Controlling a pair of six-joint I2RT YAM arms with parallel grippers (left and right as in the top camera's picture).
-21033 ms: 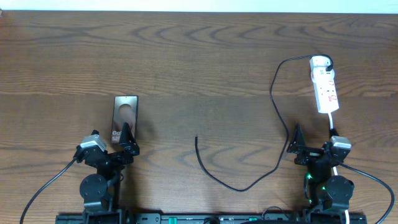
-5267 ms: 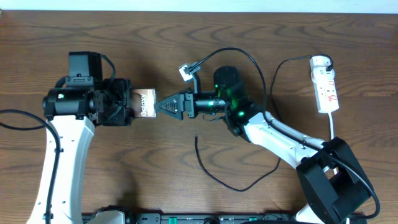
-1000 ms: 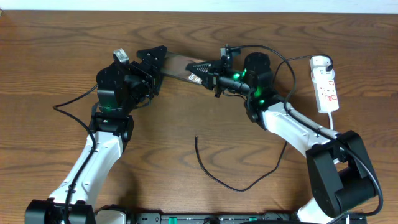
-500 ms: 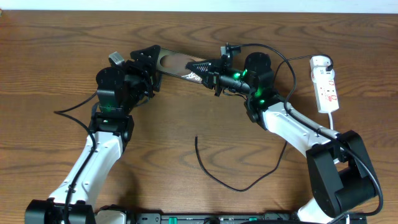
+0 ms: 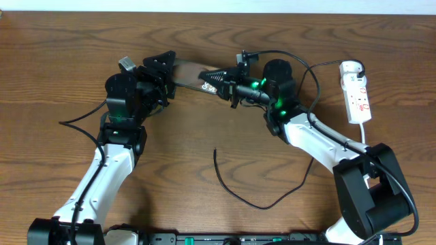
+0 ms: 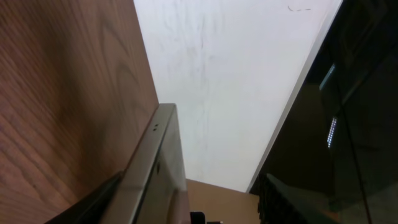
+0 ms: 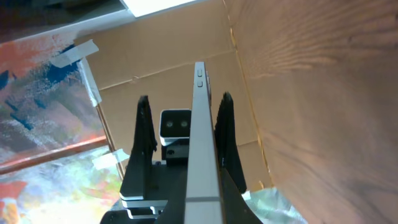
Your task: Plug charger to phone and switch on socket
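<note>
right gripper point(image 5: 212, 76) clamped on phone point(image 5: 189, 70), holding it up, likely for port access; left gripper point(image 5: 163, 67) jaws apart around far end (no grip); charger point(image 5: 262, 207) lies loose.

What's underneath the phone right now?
Only wood table shows around the phone, gripped by the right gripper. The charger lies nearer the robot, not beneath. The patch directly underneath is covered.
</note>
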